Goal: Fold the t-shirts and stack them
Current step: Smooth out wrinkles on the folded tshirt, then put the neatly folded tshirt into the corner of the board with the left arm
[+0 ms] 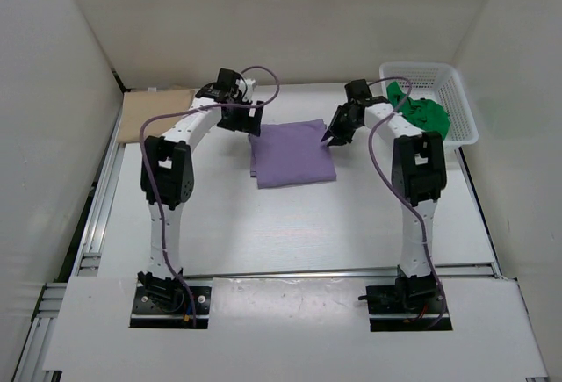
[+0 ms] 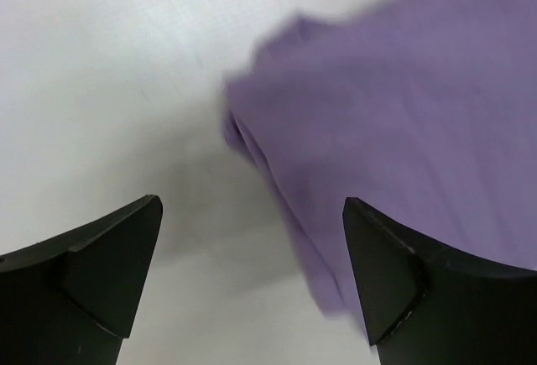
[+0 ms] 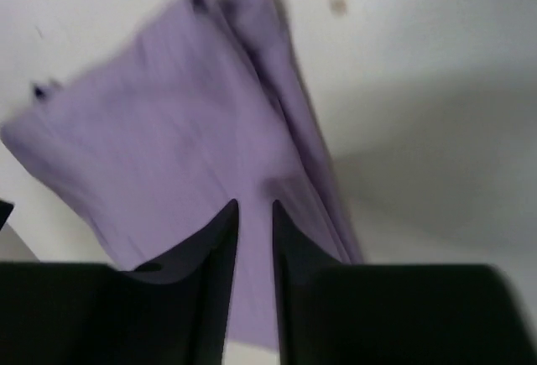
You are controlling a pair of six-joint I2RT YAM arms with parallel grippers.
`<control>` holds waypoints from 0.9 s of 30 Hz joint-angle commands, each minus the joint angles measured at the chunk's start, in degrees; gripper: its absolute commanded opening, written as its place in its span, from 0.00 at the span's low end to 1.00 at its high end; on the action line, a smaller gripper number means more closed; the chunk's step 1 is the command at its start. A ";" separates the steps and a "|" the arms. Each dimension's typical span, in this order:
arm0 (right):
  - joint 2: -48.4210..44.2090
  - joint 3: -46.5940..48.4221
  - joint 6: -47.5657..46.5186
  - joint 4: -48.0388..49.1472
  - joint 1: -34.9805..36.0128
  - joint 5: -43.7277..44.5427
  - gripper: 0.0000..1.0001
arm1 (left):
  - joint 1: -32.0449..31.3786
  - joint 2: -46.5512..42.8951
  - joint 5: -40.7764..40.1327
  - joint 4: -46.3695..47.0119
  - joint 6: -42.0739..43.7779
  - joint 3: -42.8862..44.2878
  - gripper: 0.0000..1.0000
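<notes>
The purple shirt [image 1: 291, 154] lay folded on the table [image 1: 290, 233], between the two arms. The left claw [image 2: 252, 205] stood spread wide over the shirt's far left corner, gripping nothing. The right claw [image 3: 253, 214] sat at its right edge, fingers almost together; in the blur I could not tell whether they pinched cloth. The green shirt [image 1: 426, 114] lay crumpled in the basket [image 1: 420, 69], far right. The tan shirt [image 1: 158, 114] lay flat, far left.
</notes>
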 commanded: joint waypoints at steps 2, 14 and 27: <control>-10.02 -7.57 -5.30 -6.15 -0.06 1.40 0.41 | -0.39 -10.98 10.01 -2.21 -0.03 -13.45 1.00; -11.26 -21.65 -6.89 -1.77 -0.06 -5.46 0.43 | -0.91 -1.68 23.11 -4.40 -0.03 -18.49 1.00; -13.54 -25.95 -3.55 2.81 0.46 -10.82 0.30 | -0.22 8.44 39.64 -2.73 -0.03 -17.44 0.51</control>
